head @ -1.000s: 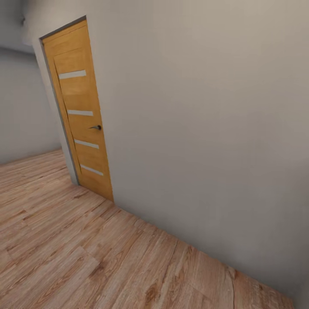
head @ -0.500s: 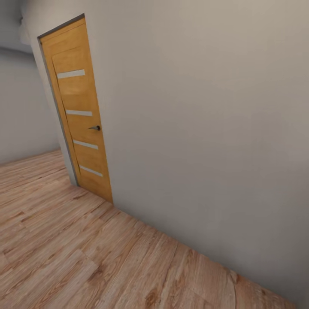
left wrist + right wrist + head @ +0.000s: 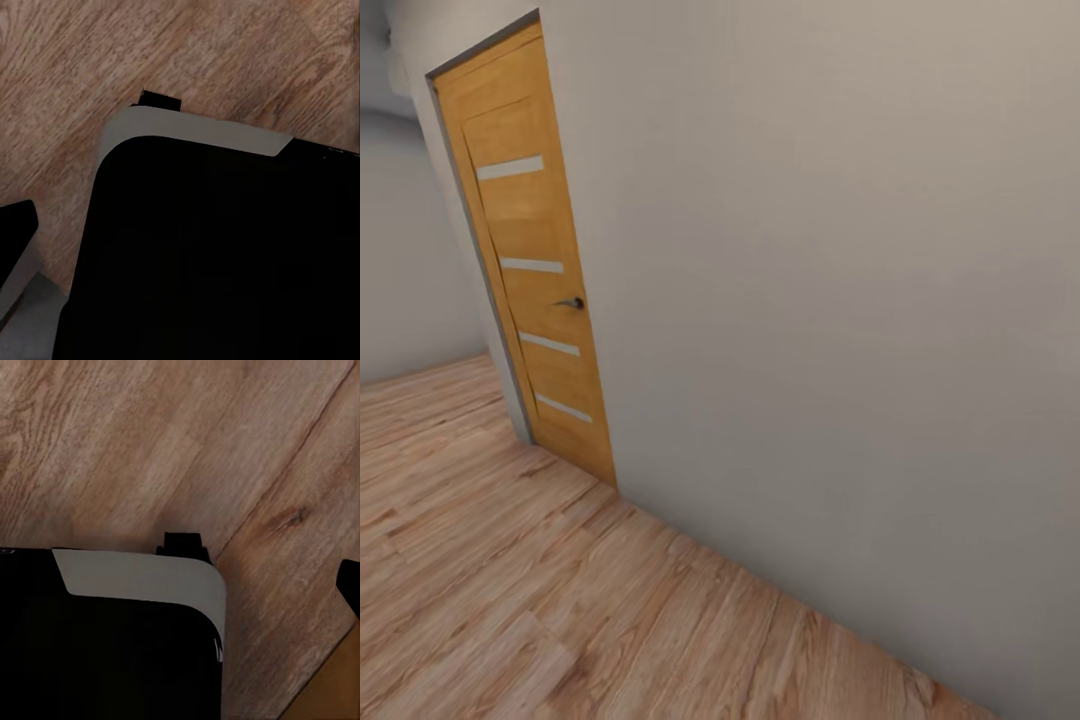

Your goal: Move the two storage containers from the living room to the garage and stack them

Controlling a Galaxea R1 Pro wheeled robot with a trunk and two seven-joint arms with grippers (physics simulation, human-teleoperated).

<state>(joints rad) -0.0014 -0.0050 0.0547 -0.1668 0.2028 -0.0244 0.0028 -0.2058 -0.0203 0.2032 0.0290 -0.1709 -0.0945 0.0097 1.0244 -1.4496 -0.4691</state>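
Observation:
The two storage containers are out of view, and so are the garage and its floor. In the left wrist view a dark sliver (image 3: 15,225) at the picture's edge may be part of my left gripper. A similar dark sliver (image 3: 349,585) sits at the edge of the right wrist view. Neither view lets me tell how the jaws stand. Both wrist views look down on my black, grey-edged base (image 3: 225,255) (image 3: 105,645) over light wood planks.
An orange-wood door (image 3: 530,270) with glass slits and a dark handle (image 3: 572,303) stands shut at the left of the head view. A plain white wall (image 3: 840,300) runs from it to the right, close ahead. Light wood plank flooring (image 3: 510,580) spreads to the left and front.
The whole head picture has shifted: the door now sits further left and the wall takes up more of the picture, so the camera has moved. Nothing else has changed.

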